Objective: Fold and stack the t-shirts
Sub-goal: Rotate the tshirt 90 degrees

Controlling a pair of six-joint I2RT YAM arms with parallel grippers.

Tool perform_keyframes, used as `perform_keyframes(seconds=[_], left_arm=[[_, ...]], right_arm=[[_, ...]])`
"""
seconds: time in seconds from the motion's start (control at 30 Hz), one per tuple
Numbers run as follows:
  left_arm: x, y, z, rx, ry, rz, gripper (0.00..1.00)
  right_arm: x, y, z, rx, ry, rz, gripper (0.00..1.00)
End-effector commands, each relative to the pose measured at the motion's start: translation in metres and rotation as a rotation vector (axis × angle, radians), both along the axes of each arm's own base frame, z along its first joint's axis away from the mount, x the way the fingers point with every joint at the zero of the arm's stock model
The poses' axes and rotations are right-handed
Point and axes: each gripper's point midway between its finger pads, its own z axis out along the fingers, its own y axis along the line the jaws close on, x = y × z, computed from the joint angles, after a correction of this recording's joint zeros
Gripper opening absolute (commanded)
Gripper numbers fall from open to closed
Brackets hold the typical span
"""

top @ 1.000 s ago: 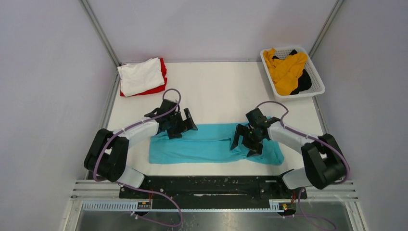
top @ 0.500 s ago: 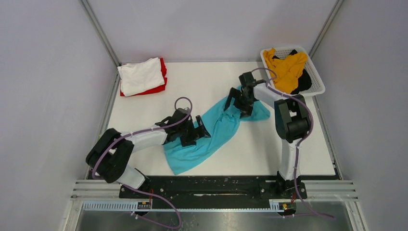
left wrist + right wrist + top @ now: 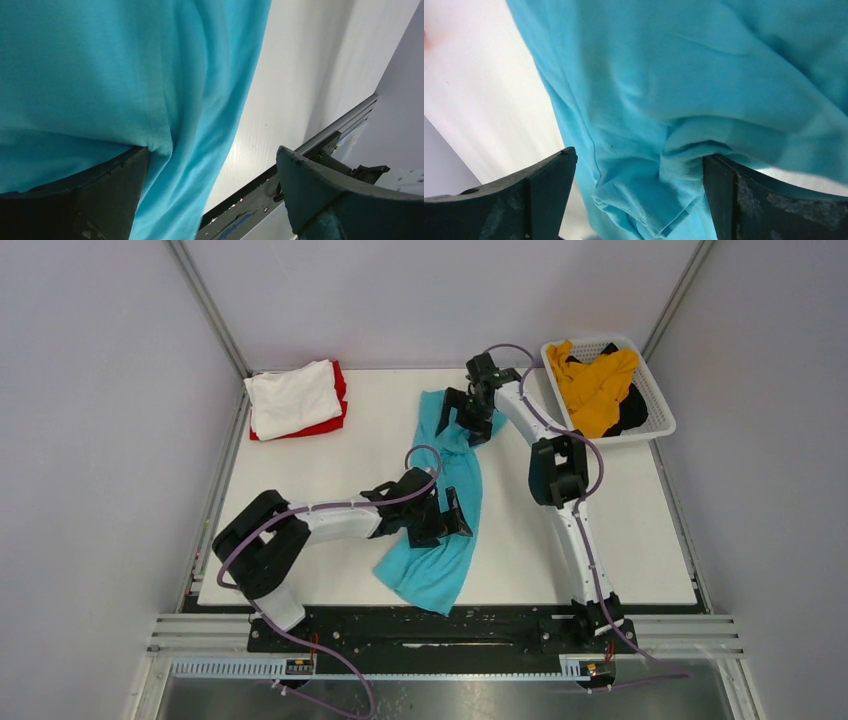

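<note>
Top external, cloth in work: the teal t-shirt (image 3: 455, 465) lies on the table (image 3: 620, 520) as a long rumpled strip, from far centre to the near edge
Top external, left arm: the left end effector (image 3: 440, 517) sits low on the near half of the strip, jaws apart
Top external, right arm: the right end effector (image 3: 465, 418) is at the far end of the strip, arm fully reached out
Top external, stack: the white t-shirt (image 3: 292, 395) lies folded on the red t-shirt (image 3: 325, 425), far left corner
Top external, waiting: the mustard yellow t-shirt (image 3: 595, 385) and the black t-shirt (image 3: 630, 415) lie bundled in the basket (image 3: 655, 405)
Left wrist, grip: jaws wide; teal cloth drapes against one finger (image 3: 110, 185), nothing pinched
Right wrist, grip: jaws wide over a wrinkled hem; no hold on the cloth
Handling, judged: light, limp, no stiffness; sags and bunches when lifted, slides easily on the smooth table
Hold points, judged: hem or seam at both ends together, where the layers are thickest, so the strip stays taut
</note>
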Motion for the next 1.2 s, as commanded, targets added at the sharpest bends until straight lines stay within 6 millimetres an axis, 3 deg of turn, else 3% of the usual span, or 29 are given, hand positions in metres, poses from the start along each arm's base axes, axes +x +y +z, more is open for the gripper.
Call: perform_keyframes(seconds=[0.0, 0.1, 0.23, 0.4, 0.53, 0.63, 0.77, 0.87, 1.03, 1.17], left_arm=[[-0.007, 0.005, 0.006, 0.041, -0.010, 0.009, 0.99], [-0.014, 0.022, 0.006, 0.071, -0.019, 0.034, 0.99], [-0.025, 0.043, 0.011, 0.108, -0.040, 0.044, 0.99], [-0.031, 0.060, 0.032, 0.085, -0.115, 0.050, 0.99], [-0.026, 0.078, 0.046, 0.119, -0.187, 0.082, 0.99], [-0.018, 0.096, 0.044, 0.143, -0.191, 0.125, 0.99], [-0.003, 0.123, 0.038, 0.127, -0.172, 0.201, 0.99], [0.005, 0.141, 0.035, 0.128, -0.175, 0.246, 0.99], [0.016, 0.158, 0.035, 0.129, -0.197, 0.286, 0.99], [0.020, 0.154, 0.036, 0.091, -0.213, 0.265, 0.99]], right_arm=[[0.005, 0.016, 0.026, 0.018, -0.037, 0.074, 1.00], [0.010, 0.010, 0.040, -0.008, -0.118, 0.105, 0.99], [0.017, -0.017, 0.051, -0.123, -0.196, 0.107, 0.99], [0.009, -0.033, 0.084, -0.159, -0.242, 0.131, 1.00], [-0.007, -0.038, 0.116, -0.148, -0.295, 0.124, 1.00], [-0.044, -0.030, 0.117, -0.116, -0.253, 0.133, 0.99], [-0.120, 0.006, 0.085, -0.038, -0.231, 0.203, 1.00], [-0.168, 0.015, 0.058, -0.049, -0.160, 0.218, 1.00], [-0.200, 0.026, 0.026, -0.040, -0.113, 0.219, 1.00], [-0.197, 0.030, 0.006, -0.057, -0.074, 0.208, 0.99]])
